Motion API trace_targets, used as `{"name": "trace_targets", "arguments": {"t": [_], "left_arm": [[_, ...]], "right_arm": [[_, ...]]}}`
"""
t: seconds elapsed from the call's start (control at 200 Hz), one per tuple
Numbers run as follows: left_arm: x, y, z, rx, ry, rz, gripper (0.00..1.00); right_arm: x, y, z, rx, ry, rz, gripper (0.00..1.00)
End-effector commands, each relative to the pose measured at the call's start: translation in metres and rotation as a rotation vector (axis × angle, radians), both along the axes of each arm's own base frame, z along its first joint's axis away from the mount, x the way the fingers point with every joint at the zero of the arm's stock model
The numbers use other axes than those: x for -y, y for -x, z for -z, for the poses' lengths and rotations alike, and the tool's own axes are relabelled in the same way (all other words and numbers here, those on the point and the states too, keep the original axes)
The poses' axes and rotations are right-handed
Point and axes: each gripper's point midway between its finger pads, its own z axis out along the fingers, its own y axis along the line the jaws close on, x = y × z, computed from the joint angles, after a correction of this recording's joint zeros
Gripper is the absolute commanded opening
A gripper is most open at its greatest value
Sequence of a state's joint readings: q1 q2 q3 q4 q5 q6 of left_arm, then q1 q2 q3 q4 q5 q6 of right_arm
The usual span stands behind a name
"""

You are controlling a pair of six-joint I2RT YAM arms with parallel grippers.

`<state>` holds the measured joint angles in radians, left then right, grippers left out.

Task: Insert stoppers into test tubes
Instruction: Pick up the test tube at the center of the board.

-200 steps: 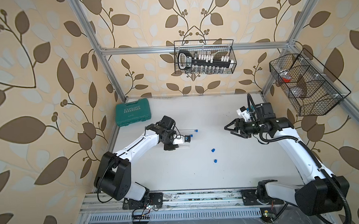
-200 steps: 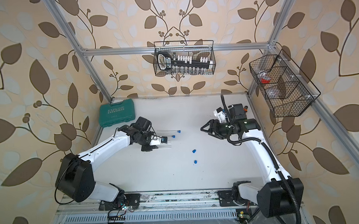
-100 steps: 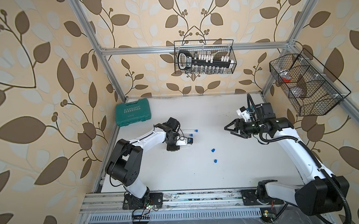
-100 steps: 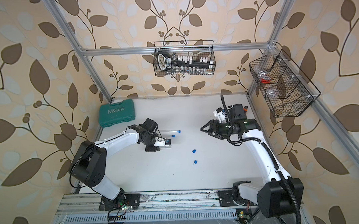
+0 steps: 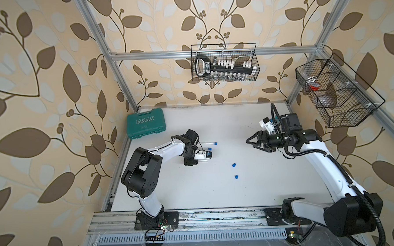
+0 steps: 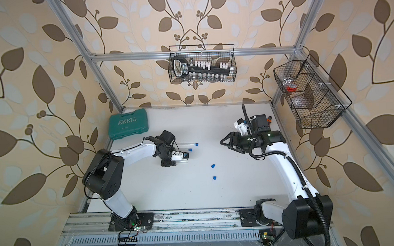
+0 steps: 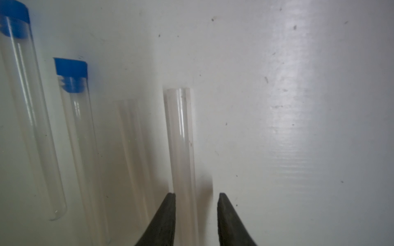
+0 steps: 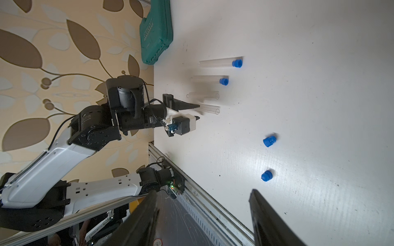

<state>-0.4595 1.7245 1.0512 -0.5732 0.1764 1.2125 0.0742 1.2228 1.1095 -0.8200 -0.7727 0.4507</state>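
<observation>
On the white worktop (image 5: 263, 193): green EXPLOIT tool case (image 5: 145, 122) in a corner, four clear test tubes (image 8: 213, 63) side by side, two plugged blue, two loose blue stoppers (image 8: 269, 141).

Beige wallpaper with large brown leaves (image 5: 42, 100) surrounds a glossy white tabletop (image 5: 217, 195) framed by silver aluminium rails (image 5: 156, 54); a long black wire basket (image 5: 223, 44) hangs at the back, a deeper black wire basket (image 5: 351, 119) at the side
</observation>
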Motion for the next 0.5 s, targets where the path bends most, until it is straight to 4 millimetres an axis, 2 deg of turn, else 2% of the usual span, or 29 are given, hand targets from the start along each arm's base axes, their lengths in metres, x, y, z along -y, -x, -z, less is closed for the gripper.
{"name": "trace_targets", "arguments": {"t": [0.0,0.255,0.495], "left_arm": [[0.005,-0.006,-0.003,0.017,-0.002,-0.006,0.34],[0.004,-0.007,0.006,0.01,-0.027,-0.014,0.32],[0.0,0.002,0.018,-0.031,-0.052,-0.02,0.26]], "right_arm": [[-0.002,0.005,0.004,-0.011,-0.009,-0.025,0.66],[-0.003,0.007,0.003,-0.012,-0.014,-0.03,0.66],[-0.003,0.01,0.004,-0.016,-0.008,-0.038,0.66]]}}
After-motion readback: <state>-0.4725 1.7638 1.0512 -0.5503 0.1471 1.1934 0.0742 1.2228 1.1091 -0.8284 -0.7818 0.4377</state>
